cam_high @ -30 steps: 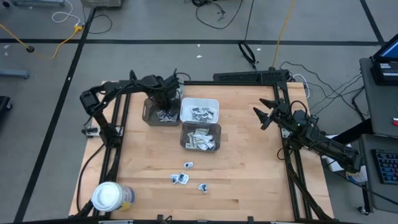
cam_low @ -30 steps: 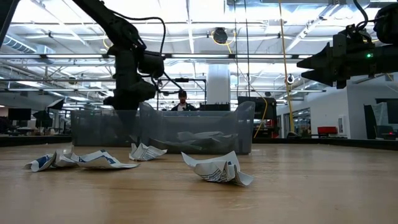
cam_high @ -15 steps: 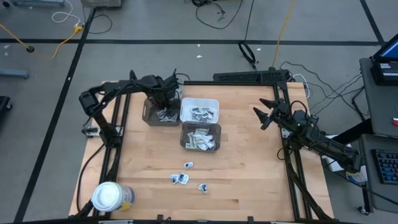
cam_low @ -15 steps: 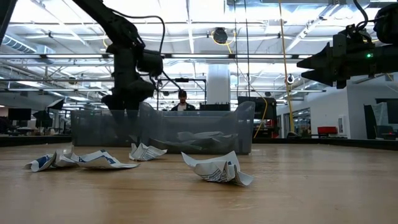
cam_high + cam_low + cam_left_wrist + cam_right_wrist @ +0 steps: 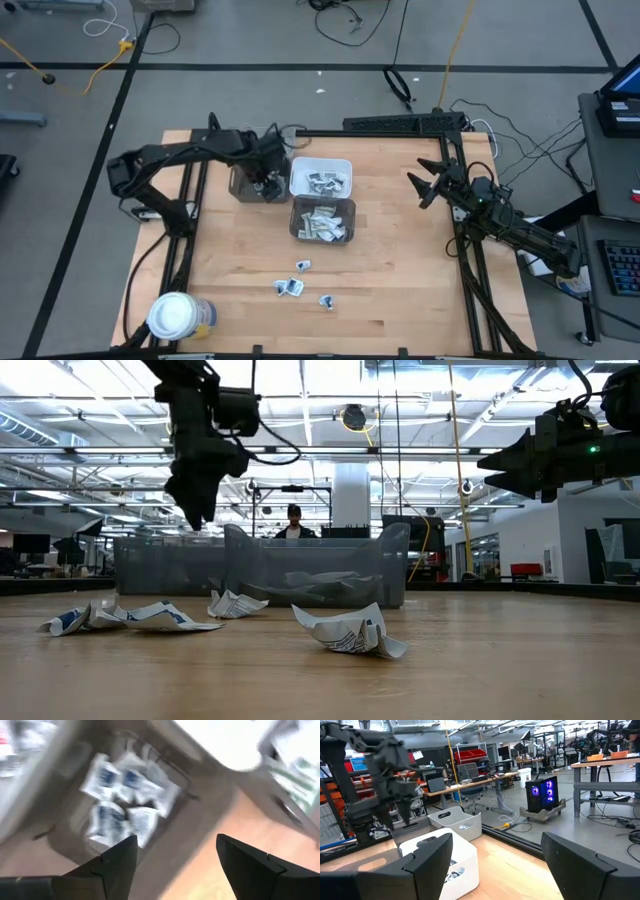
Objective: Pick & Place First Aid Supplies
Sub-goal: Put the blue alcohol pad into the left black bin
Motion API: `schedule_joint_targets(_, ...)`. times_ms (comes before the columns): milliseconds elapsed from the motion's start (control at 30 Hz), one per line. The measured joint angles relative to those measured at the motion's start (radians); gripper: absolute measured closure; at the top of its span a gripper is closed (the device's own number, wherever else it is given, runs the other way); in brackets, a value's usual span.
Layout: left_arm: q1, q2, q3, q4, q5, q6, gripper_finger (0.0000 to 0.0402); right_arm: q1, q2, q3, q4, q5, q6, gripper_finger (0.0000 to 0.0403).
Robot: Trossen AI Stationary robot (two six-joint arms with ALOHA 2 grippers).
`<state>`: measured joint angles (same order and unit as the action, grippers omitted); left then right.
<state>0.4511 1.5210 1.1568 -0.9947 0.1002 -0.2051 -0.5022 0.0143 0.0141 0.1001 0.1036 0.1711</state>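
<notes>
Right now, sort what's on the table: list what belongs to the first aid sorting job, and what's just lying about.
Job:
loose packets on the table
packets in the dark bin
white bin
grey bin
left gripper, open above the dark bin

Lying about:
jar
right gripper, waiting open

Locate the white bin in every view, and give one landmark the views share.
High view: white bin at table center-rear, right of the left gripper.
Low view: not distinguishable behind the grey bins.
Left wrist view: a white corner, blurred.
Right wrist view: white bin just ahead.
Shared landmark: the left gripper, raised over the neighbouring grey bin.
</notes>
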Motion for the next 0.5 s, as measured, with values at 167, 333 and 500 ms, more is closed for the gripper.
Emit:
schedule_joint_targets(167, -0.126, 0.0, 0.0, 0.002, 0.0, 0.001, 0.0123, 0.0, 0.0, 0.0, 0.0, 0.0, 0.0, 0.0105)
schedule_joint_targets(333, -0.26, 0.0, 0.0, 0.001, -0.01, -0.042, 0.0121, 0.0, 0.0, 0.0, 0.0, 0.0, 0.0, 0.0105)
schedule_joint_targets(500, -0.399, 0.0, 0.0, 0.001, -0.007, -0.101, 0.0128, 0.0, 0.0, 0.0, 0.0, 0.0, 0.0, 0.0105)
